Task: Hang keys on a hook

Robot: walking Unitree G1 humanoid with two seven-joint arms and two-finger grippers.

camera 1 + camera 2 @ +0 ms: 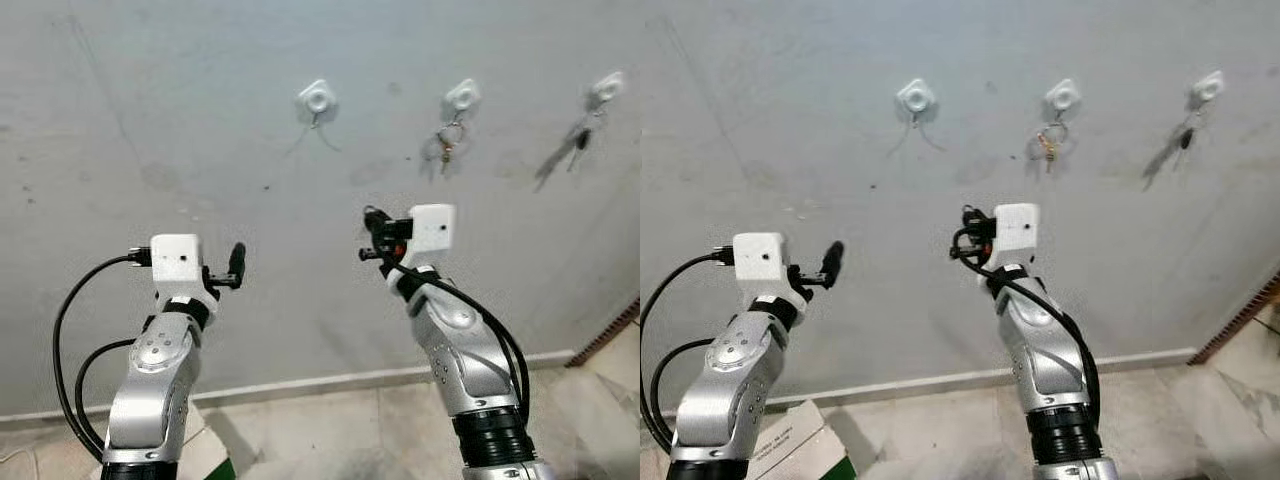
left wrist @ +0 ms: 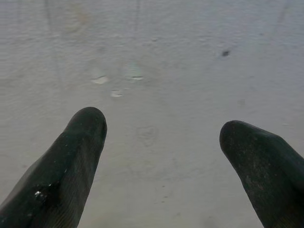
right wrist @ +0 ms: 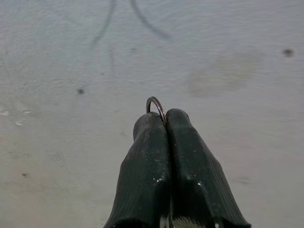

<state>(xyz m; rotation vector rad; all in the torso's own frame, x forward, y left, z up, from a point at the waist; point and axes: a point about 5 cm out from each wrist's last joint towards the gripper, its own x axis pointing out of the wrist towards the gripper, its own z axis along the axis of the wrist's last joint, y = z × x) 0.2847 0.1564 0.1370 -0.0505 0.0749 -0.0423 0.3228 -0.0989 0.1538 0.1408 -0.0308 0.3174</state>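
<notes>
Three white hooks sit high on the grey wall. The left hook (image 1: 317,98) is bare. A bunch of keys (image 1: 448,142) hangs from the middle hook (image 1: 461,95), and another bunch (image 1: 578,137) from the right hook (image 1: 606,88). My right gripper (image 1: 372,236) is raised in front of the wall, below and between the left and middle hooks. It is shut on a thin metal key ring (image 3: 156,105) whose arc pokes out past the fingertips; the keys themselves are hidden. My left gripper (image 1: 237,262) is held up lower and to the left, open, with bare wall between its fingers (image 2: 83,142).
A pale skirting board (image 1: 330,380) runs along the foot of the wall above a tiled floor. A cardboard box (image 1: 790,440) lies on the floor by my left arm. A brown frame edge (image 1: 610,335) is at the far right.
</notes>
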